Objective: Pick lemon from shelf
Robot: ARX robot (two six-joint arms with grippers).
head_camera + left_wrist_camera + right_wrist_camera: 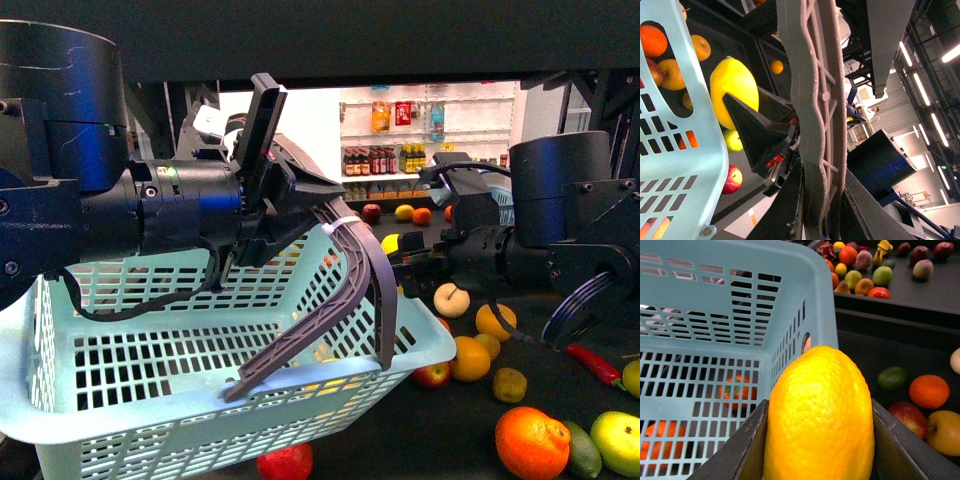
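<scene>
The lemon (820,425) is pinched in the right gripper (819,402). One dark finger lies flat along each flank, and the fingers (742,450) are spread only as wide as the fruit. Its long axis runs along the fingers and away from the wrist. I see no nub on the exposed end.

It sits right of centre, just beside the right-hand wall of the pale blue basket (790,280), with its leading end about level with the basket's rim. In the front view only a yellow sliver shows, behind the basket handle (345,270). Below and to the right is the shelf (920,347), whose dark tray carries loose fruit: an orange (929,391), a green fruit (892,377) and a red apple (907,417). The lemon looks clear of the tray, but no view shows its underside, so I can't confirm that.

The left gripper (322,205) is closed on the basket handle. In the left wrist view the handle runs straight through between the two dark fingers. The basket hangs from it on the near left, tilted.

- **Key relation:** the lemon is already inside the right fingers, so the left arm has no part in the grasp.
- **Progress:** I judge the pick essentially done. If the fruit goes into the basket, the opening lies to the lemon's left and beyond the rim.
- **Next move:** it would call for height first, then travel left.
- **Risks:** clipping the rim or the handle. The skin is smooth and the grip is on curved flanks, so the lemon could squirt forward along its long axis.
</scene>
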